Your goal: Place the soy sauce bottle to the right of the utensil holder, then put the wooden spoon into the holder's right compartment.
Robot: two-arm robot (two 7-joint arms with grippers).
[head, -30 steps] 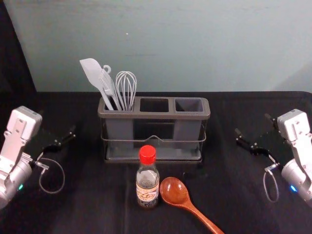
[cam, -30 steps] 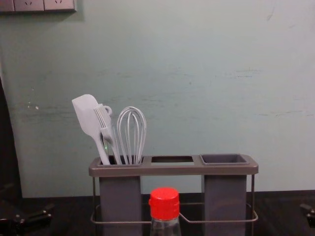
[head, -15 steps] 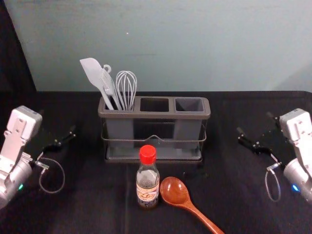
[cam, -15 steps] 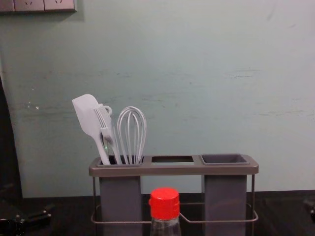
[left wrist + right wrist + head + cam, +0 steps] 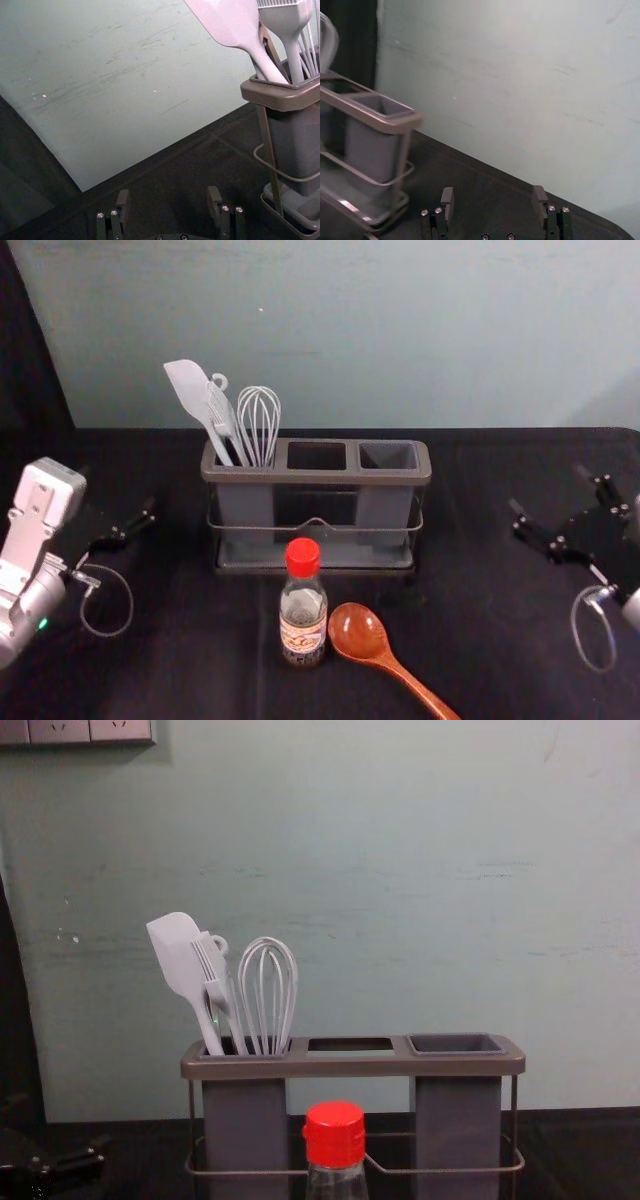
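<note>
The right claw [image 5: 548,488] has shifted outward, spread, at the three-compartment utensil holder's [image 5: 315,477] three o'clock; the left claw [image 5: 117,490], released, sits at nine, table [image 5: 200,660] between. One soy sauce bottle [image 5: 303,625] stands at six; one wooden spoon [image 5: 357,630] lies beside it, handle toward five.

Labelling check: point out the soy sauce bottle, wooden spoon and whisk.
Soy sauce bottle [image 5: 302,634]: head view, on its label.
Wooden spoon [image 5: 357,631]: head view, on its bowl.
Whisk [image 5: 259,428]: head view, on its wires.
</note>
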